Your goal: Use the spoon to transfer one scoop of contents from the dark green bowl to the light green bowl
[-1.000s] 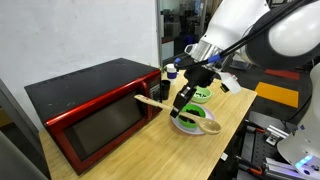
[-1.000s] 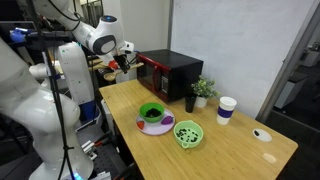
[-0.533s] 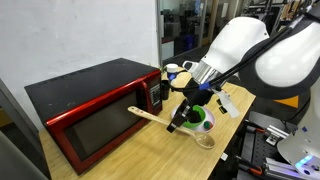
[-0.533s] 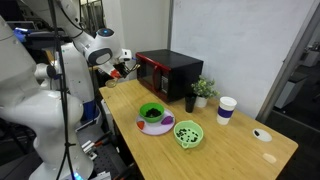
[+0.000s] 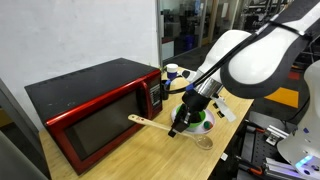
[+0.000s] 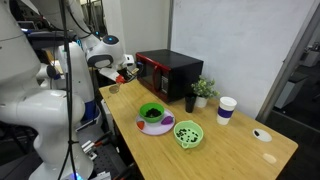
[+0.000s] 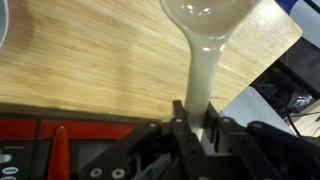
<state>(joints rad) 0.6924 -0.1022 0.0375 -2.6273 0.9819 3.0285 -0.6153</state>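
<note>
While gripper (image 7: 195, 122) clamps spoon (image 7: 206, 45), head seemingly over table (image 7: 80, 60).

Camera layout: two room cameras and one wrist camera.
An exterior view sits close to the table (image 5: 140, 150), facing the microwave (image 5: 90, 110) door at an angle, with the arm (image 5: 250, 60) entering from frame right. An exterior view stands farther back at the opposite table (image 6: 245, 140) end, looking along it toward the microwave (image 6: 170, 72). Both share microwave, tabletop and arm. The wrist view is very near, looking past the gripper (image 7: 196, 115) and spoon (image 7: 205, 40) onto wood.
</note>
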